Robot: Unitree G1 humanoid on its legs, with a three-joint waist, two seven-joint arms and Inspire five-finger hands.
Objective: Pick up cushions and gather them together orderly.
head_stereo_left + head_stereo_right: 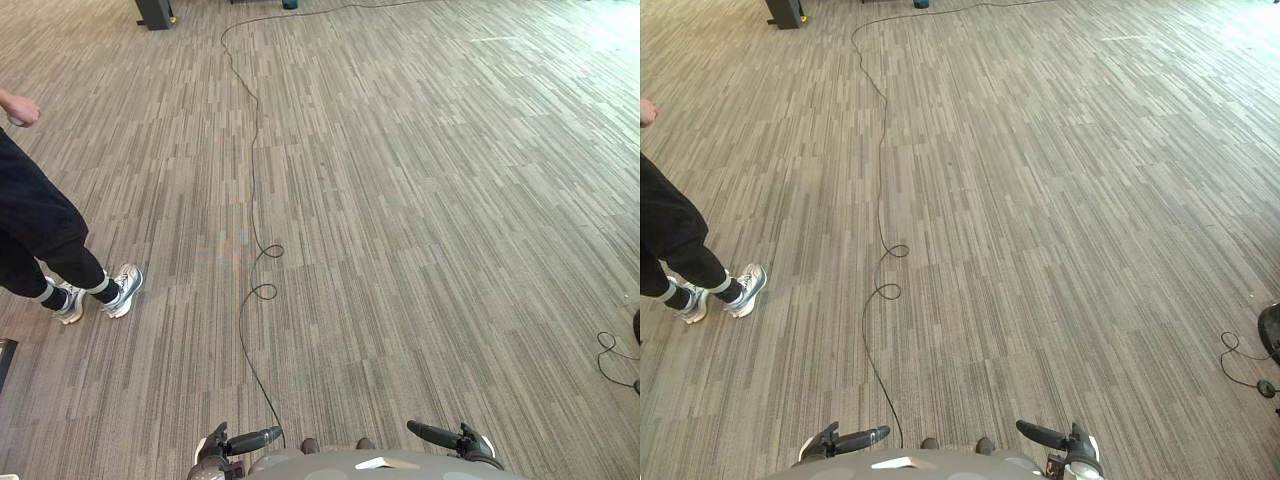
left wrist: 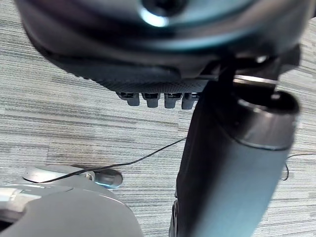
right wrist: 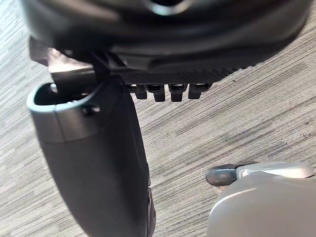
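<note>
My left hand hangs above the grey striped carpet, its fingers straight in a row and its thumb standing apart, with nothing in it. My right hand hangs the same way over the carpet. Its fingers are straight, its thumb is held off to the side, and it too holds nothing.
A person in black trousers and silver sneakers stands at the left, one hand at hip height. Carpet floor stretches ahead. A dark stand base sits at the far back left, and a dark round object at the right edge.
</note>
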